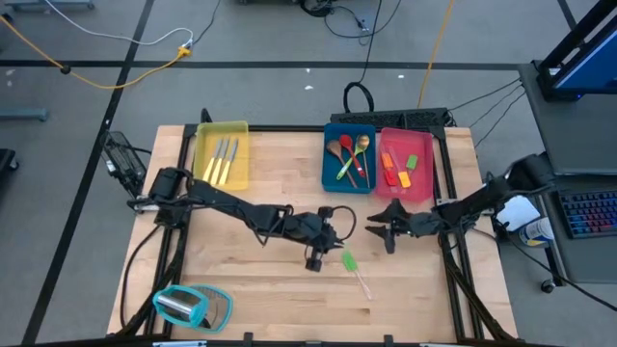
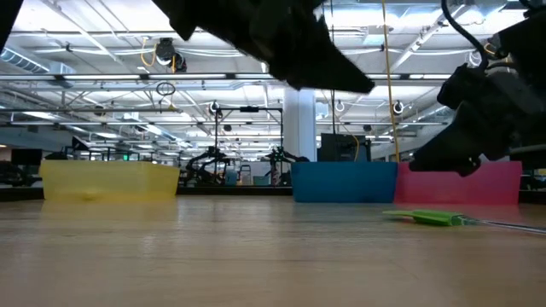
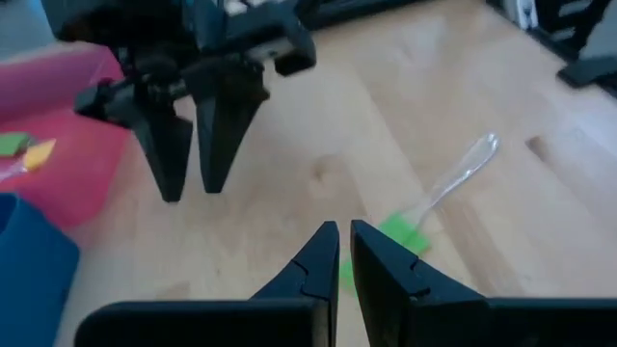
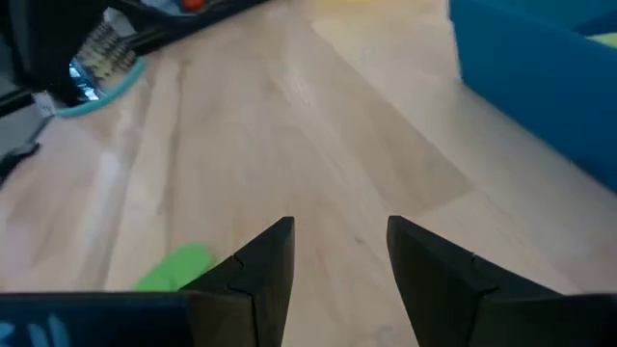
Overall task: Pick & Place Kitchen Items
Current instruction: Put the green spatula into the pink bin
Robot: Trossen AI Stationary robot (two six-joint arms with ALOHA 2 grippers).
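Your left gripper, fingers nearly together and holding nothing, hovers high up near the green-headed spatula with the clear handle, which lies flat on the wooden bench. Your right gripper, fingers spread and empty, hangs close beside the left one, on the spatula's far side toward the pink rectangular tray. If either descends now, the grippers could collide, or closed tips could skid the spatula away. From the low view, the spatula's handle runs out of frame, but both grippers' fingertips show.
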